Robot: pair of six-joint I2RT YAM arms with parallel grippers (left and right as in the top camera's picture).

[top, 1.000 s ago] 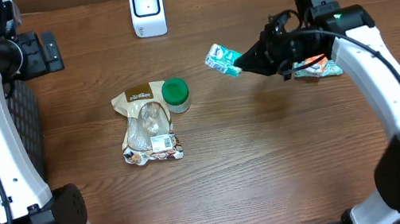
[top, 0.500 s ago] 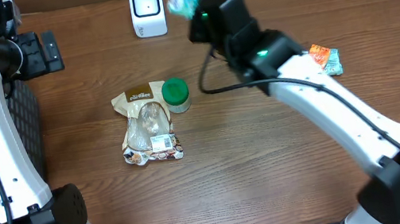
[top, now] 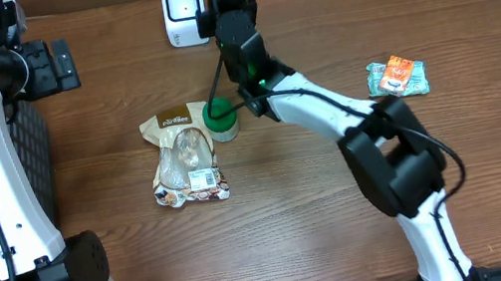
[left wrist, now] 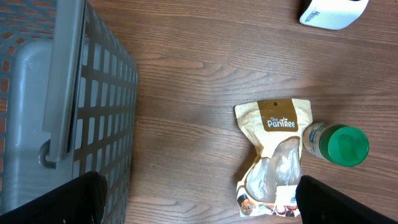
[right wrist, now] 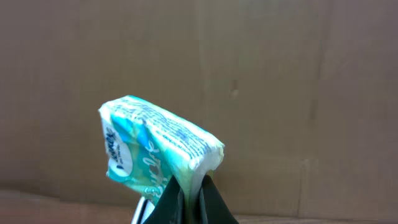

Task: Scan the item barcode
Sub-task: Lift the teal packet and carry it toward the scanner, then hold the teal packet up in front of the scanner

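Teal tissue packet [right wrist: 158, 149] pinched in right hand [right wrist: 189, 186] beside white scanner [top: 184, 12], likely held up to present its barcode; left hand [left wrist: 205, 202] spread.

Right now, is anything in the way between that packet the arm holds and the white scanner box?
Nothing visible. The right gripper holds the tissue pack just beside the white scanner at the table's far edge. The green-lidded jar and snack pouch lie further forward, off that path.
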